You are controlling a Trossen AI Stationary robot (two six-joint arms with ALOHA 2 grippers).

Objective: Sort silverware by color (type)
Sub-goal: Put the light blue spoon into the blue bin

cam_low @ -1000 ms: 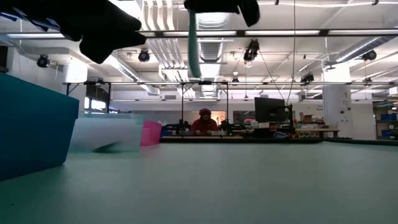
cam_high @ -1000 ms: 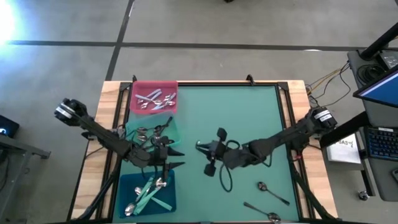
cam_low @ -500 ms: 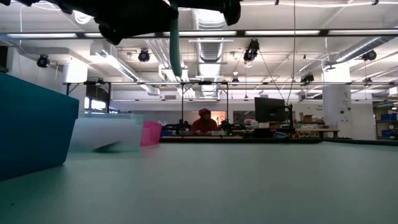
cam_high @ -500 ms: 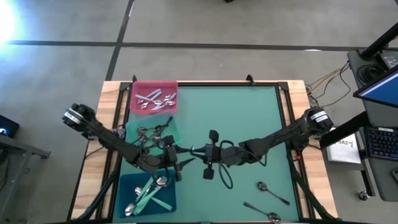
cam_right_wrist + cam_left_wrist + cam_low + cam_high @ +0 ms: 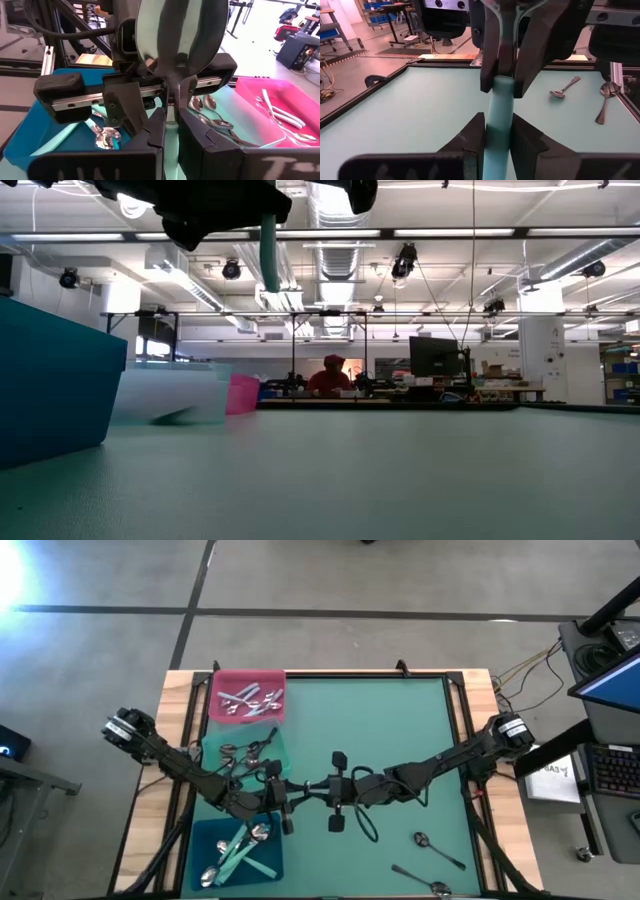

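A teal-handled spoon [image 5: 498, 107] hangs in the air between my two grippers, left of the table's middle. My right gripper [image 5: 318, 786] is shut on it, with the shiny bowl [image 5: 180, 35] up above its fingertips. My left gripper [image 5: 293, 792] faces it from the table's left and is shut on the teal handle. In the low view the handle [image 5: 268, 255] hangs below the dark grippers, clear of the table. More silverware lies in the pink tray [image 5: 247, 675], the green tray [image 5: 280, 752] and the blue tray [image 5: 205, 835]. My left gripper pinches the spoon's teal handle [image 5: 496, 127] between its two fingers [image 5: 472, 135], at the part away from the bowl. It comes level from the table's left, and the handle hangs down below the fingertips. The spoon is lifted clear. My right gripper pinches the spoon's metal neck [image 5: 171, 100], where it meets the teal handle, between its two fingers [image 5: 192, 130]. It comes from the table's right. The bowl stands up above the fingertips, and the handle hangs down below them. The spoon hangs clear of the table.
Two loose silver spoons [image 5: 436, 849] [image 5: 420, 880] lie on the green mat near the front right corner. The three trays stand in a row along the left edge. Black cables hang under my right arm [image 5: 365, 825]. A person sits far behind the table [image 5: 328, 375].
My right gripper has carried the spoon toward the table's left. My left gripper, wide open a second ago, has gone toward the table's right to meet it and has shut on the teal handle.
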